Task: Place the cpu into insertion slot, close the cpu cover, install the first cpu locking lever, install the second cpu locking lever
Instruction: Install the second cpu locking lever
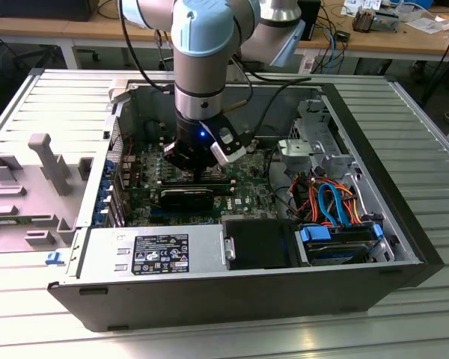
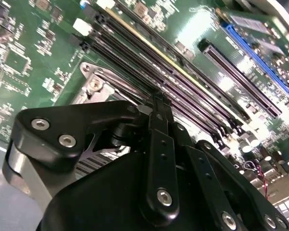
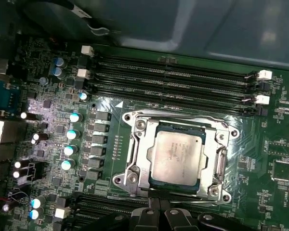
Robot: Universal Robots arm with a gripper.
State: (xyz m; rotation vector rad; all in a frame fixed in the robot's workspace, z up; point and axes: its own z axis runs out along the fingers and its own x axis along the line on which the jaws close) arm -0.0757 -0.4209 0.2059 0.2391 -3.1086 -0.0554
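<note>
The gripper (image 3: 159, 211) hangs low over the green board (image 1: 243, 196) inside the open case (image 1: 389, 224), its black fingers (image 2: 160, 144) drawn together with nothing between them. In the first wrist view the cpu (image 3: 177, 155) lies flat in the slot (image 3: 135, 166) just ahead of the fingertips, close under them, its silver top showing through the square cutout of the cover (image 3: 216, 144), which lies down over it. The closed tips sit at the socket's near edge, level with the middle of that side, so the cpu lies straight forward of the gripper. The long black memory slots (image 3: 173, 79) run parallel to that edge, on the socket's far side. Whether either locking lever is latched I cannot tell. By my reading, seating the chip and closing the cover are done.
</note>
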